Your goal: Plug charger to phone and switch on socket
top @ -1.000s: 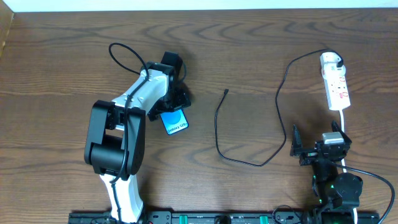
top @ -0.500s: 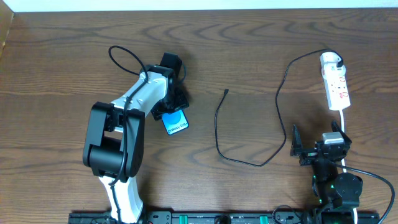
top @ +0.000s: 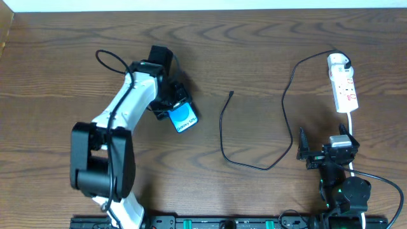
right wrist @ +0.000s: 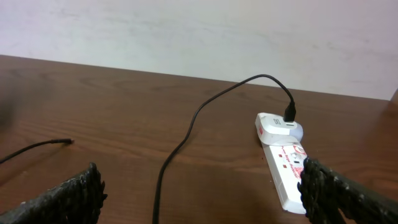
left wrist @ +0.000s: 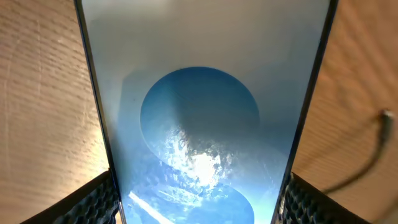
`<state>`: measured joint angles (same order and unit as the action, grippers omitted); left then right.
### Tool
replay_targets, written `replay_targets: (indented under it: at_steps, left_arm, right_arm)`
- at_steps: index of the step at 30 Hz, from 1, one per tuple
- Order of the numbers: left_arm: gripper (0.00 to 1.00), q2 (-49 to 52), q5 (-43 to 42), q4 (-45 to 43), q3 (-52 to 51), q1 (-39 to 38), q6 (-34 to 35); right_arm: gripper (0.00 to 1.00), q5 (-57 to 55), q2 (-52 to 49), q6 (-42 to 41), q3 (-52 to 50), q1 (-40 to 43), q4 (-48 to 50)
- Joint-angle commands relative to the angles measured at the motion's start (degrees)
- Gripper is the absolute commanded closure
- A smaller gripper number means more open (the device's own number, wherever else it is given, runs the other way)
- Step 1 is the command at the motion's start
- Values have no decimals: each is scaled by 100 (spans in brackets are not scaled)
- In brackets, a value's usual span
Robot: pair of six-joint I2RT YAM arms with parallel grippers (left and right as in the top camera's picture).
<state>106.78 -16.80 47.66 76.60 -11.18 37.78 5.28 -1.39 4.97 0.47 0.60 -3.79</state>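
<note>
The phone [top: 183, 118], blue screen up, is left of centre just above the table, held at its upper-left end by my left gripper [top: 169, 107]. In the left wrist view the phone [left wrist: 199, 124] fills the frame between both finger pads. The charger cable [top: 224, 137] runs from its black tip [top: 231, 94] in a loop to the white plug [top: 338, 61] seated in the white socket strip [top: 344, 89] at the right. My right gripper [top: 324, 152] is open and empty near the front edge, below the strip. The strip [right wrist: 286, 158] and cable [right wrist: 186, 137] also show in the right wrist view.
The brown wooden table [top: 267, 38] carries nothing else. The strip's white cord [top: 351, 124] runs down past my right arm. A dark rail [top: 210, 222] lines the front edge. A white wall [right wrist: 199, 31] stands behind the table.
My left arm has swung so its base link sits further left, and the phone has turned and shifted slightly right in the gripper. The right arm and cable have not moved.
</note>
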Motion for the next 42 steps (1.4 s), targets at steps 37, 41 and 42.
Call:
replay_targets:
  at_steps: [37,41,42]
  left_arm:
    - [32,-319,-3023,-1849,175,415,3954]
    - [32,-319,-3174,-1939,175,415,4210]
    - [32,-319,-3174,-1965,175,415,4207]
  right_arm:
    - [1,3670,-6771,-1956,3836,-28,-573]
    - [1,3812,-6953,-2065,3797,-33,-555]
    - [1,3805,-6985,-2227,3794,-35,-472]
